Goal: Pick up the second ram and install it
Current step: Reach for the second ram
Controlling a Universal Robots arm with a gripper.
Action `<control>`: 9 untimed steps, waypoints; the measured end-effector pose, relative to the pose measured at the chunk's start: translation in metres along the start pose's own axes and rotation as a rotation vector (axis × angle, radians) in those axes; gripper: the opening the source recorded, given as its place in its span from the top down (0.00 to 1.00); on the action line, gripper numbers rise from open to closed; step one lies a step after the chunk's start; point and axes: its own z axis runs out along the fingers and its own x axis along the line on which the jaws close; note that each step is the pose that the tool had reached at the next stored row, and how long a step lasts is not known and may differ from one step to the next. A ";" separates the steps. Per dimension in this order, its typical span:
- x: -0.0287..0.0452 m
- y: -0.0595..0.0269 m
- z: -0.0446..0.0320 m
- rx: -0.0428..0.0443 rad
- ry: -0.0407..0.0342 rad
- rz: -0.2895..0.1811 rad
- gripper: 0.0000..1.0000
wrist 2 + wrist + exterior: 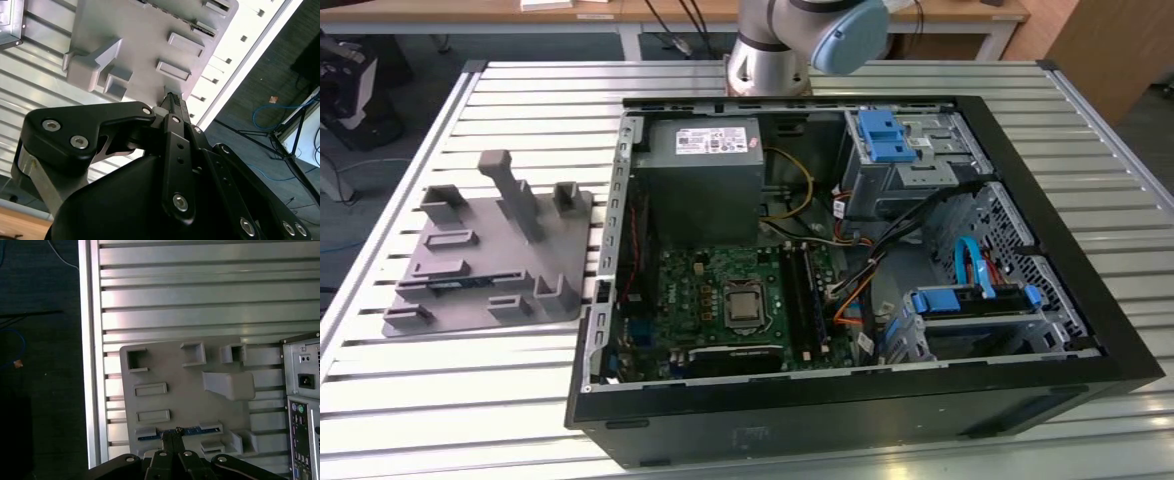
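Blue-green and flat, the second ram (191, 430) is lying in a slot along one edge of the grey plastic tray (180, 402), so it's not in the PC. In the exterior view the second ram (451, 285) and tray (480, 250) sit on the slatted metal bench (520, 90), to that view's left of the open computer case (854, 425). The gripper (172, 436) hangs high up and off to one side of the stick. Its jaws look pinched together with nothing between them, and the gripper (172, 101) lines up with the tray's edge.
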 end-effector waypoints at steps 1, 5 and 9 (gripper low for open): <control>0.0000 0.0000 0.0008 0.0000 0.0000 0.000 0.90; 0.0001 -0.0002 0.0040 -0.0001 -0.0001 0.000 0.90; 0.0002 -0.0004 0.0072 0.0000 0.0000 0.000 0.90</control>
